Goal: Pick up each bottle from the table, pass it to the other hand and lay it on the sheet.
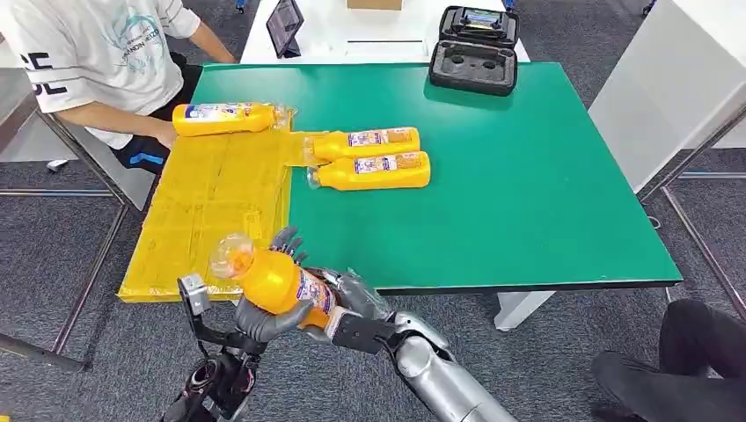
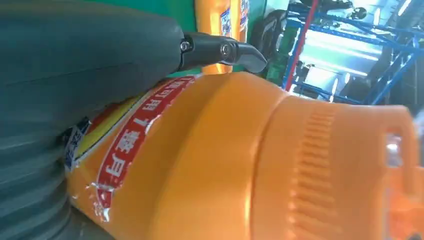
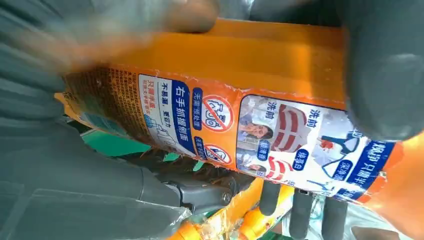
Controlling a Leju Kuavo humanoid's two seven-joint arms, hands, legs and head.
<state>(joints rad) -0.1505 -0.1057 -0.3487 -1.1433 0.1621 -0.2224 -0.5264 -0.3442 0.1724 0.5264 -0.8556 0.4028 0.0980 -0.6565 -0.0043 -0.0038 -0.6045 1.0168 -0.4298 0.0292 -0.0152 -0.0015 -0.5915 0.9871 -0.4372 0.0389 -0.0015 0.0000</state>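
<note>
Both hands meet on one orange bottle just off the near edge of the green counter, close to the near corner of the yellow sheet. The left hand cups the bottle's body from below, fingers still open. The right hand grasps the base end, the left hand's dark fingertips showing above the bottle. The bottle is tilted, its clear cap end pointing toward the sheet.

In the left wrist view the orange body runs across the picture with a red-and-white label, and a dark finger lies over it. In the right wrist view the same bottle's printed label faces the camera (blue and white panels, red prohibition signs), held under a thick grey thumb.

One bottle lies on its side at the far end of the sheet, beside a seated person in a white shirt. Two more bottles lie side by side on the counter, just beside the sheet's far right edge, caps toward it. A black open case sits at the counter's far edge.
</note>
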